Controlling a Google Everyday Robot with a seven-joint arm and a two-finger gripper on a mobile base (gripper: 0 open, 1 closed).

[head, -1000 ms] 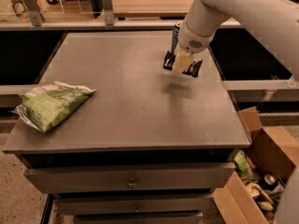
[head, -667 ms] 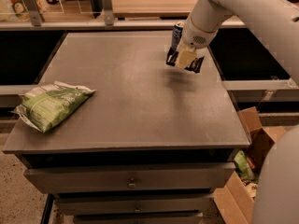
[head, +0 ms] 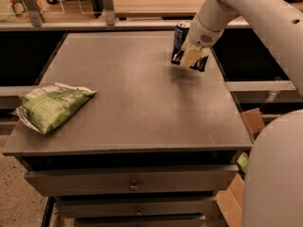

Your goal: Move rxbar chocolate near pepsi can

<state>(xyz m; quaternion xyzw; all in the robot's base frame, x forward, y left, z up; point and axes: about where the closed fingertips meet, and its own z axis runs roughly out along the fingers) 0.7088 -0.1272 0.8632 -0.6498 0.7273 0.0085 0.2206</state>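
Observation:
The pepsi can [head: 180, 34] stands upright near the table's far right edge, dark blue with a silver top, partly hidden by my arm. My gripper [head: 190, 57] hangs just in front of and beside the can, a little above the grey table top [head: 137, 93]. It is letting go of the rxbar chocolate [head: 200, 63], a flat dark wrapper whose ends stick out on both sides of the fingers. The bar is off the table and close to the can.
A green chip bag [head: 53, 105] lies at the table's left front. Drawers [head: 132, 183] sit under the table. Cardboard boxes [head: 251, 122] stand on the floor at the right. A railing [head: 104, 13] runs behind the table.
My gripper has carried the bar toward the far edge, closer to the can. The chip bag has not moved.

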